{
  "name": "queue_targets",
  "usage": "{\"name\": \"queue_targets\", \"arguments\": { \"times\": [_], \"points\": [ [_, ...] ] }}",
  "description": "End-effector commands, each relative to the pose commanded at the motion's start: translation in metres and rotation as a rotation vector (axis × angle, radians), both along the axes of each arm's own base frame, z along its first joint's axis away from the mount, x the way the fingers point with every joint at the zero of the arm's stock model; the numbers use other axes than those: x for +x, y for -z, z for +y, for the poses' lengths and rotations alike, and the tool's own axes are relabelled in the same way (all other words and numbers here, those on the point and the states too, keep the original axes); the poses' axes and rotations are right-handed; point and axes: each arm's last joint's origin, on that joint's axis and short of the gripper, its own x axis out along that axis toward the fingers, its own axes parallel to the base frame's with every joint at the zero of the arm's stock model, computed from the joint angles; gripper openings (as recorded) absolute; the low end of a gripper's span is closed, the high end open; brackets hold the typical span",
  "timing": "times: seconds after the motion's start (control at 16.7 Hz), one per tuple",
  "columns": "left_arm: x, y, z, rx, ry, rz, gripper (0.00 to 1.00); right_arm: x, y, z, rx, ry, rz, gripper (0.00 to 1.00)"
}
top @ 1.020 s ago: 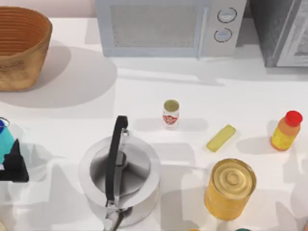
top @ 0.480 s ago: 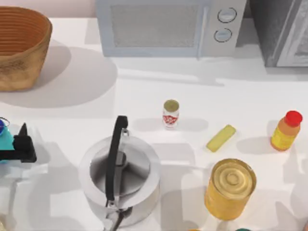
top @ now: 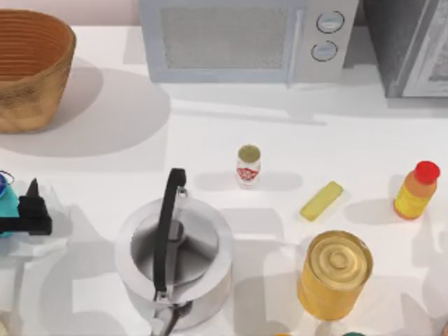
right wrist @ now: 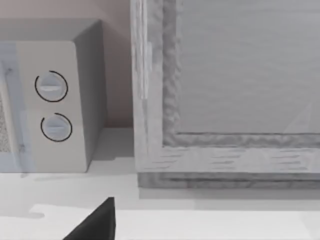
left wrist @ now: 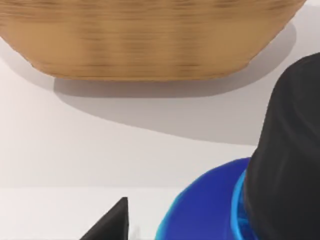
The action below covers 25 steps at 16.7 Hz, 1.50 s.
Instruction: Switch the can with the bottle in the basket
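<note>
Your left gripper [top: 31,210] sits at the table's left edge, with the basket [top: 31,66] ahead of it toward the back; I can't tell how its fingers stand, though a blue, rounded object [left wrist: 210,205] lies right against it in the left wrist view. The can [top: 248,165] stands upright well off to that gripper's right, beyond the kettle [top: 173,260], and the bottle [top: 416,190] is the blue one at that gripper, near the table's left edge; neither is in the basket as far as can be seen. Judging from this, you're already at the blue bottle: close on its sides squarely, since it will likely tip if nudged, then carry it. The bottle is plastic, with a round blue top, so grip its body. The basket is woven wicker with tall ribbed walls; clear its rim.
</note>
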Motion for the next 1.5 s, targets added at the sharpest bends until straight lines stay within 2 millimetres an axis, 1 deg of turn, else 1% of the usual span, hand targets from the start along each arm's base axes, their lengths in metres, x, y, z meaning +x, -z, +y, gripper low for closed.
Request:
{"name": "queue_targets", "arguments": {
  "times": [0.6,0.66,1.2,1.26,1.38,1.5],
  "points": [
    [0.000,0.000,0.000,0.000,0.000,0.000,0.02,0.000,0.000,0.000,0.000,0.000,0.000,1.00],
    [0.000,0.000,0.000,0.000,0.000,0.000,0.00,0.000,0.000,0.000,0.000,0.000,0.000,1.00],
    [0.000,0.000,0.000,0.002,-0.001,0.001,0.00,0.000,0.000,0.000,0.000,0.000,0.000,1.00],
    [0.001,-0.002,0.003,0.006,-0.008,-0.005,0.00,0.000,0.000,0.000,0.000,0.000,0.000,1.00],
    [0.008,-0.010,0.015,0.022,-0.038,-0.034,0.00,0.000,0.000,0.000,0.000,0.000,0.000,1.00],
    [0.019,-0.027,0.034,0.048,-0.081,-0.081,0.00,0.000,0.000,0.000,0.000,0.000,0.000,1.00]
  ]
}}
